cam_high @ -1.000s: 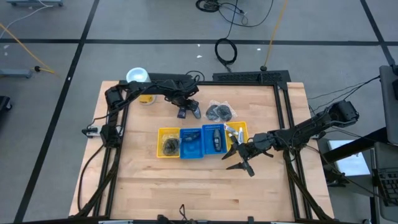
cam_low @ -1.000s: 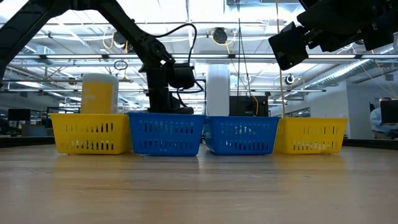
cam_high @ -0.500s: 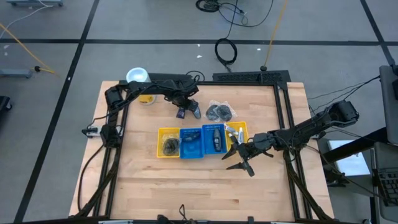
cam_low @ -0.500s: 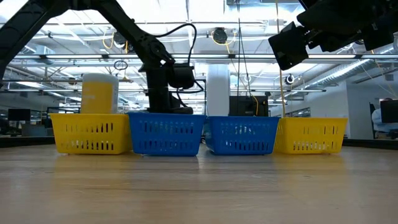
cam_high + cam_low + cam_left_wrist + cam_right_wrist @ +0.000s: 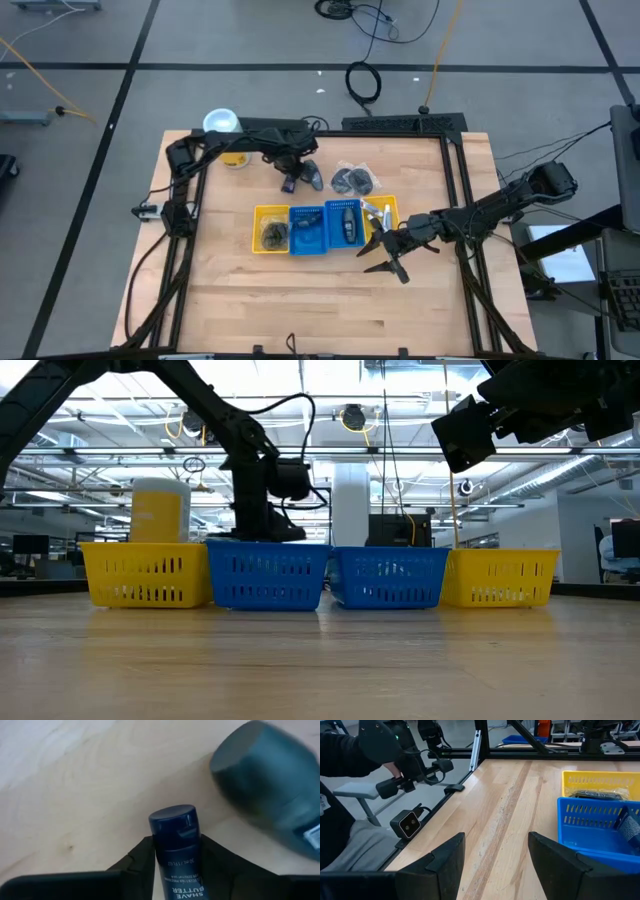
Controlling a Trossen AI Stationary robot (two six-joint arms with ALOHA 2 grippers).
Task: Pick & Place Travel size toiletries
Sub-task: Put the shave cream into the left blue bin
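**At the table's far side: left gripper clamped on a navy mini bottle**

Behind the row of bins, toward the far edge of the table (image 5: 240,290): left gripper (image 5: 290,181) reaching down over loose toiletries, fingers (image 5: 137,865) pressing both sides of a dark navy mini bottle (image 5: 176,850) labelled "SHAVE BUTTER", cap pointing away from the wrist. Bottle sitting low over the wood; contact with the surface not determinable. Just beside it, lying on the table: a dark grey oval piece (image 5: 267,810), apart from the bottle. Near these, further right in the high view: clear packets with dark round contents (image 5: 353,180), resting on the wood.

Standing in a row mid-table: yellow bin (image 5: 270,229), blue bin (image 5: 306,230), second blue bin (image 5: 343,221), second yellow bin (image 5: 390,209), each holding small items; white tubes (image 5: 374,211) showing in the right-hand yellow one.

At the far left corner: yellow canister (image 5: 223,125) with white lid.

At the row's right end, on the near side: right gripper (image 5: 383,254) hovering over bare wood, fingers (image 5: 445,857) spread wide, holding nothing.
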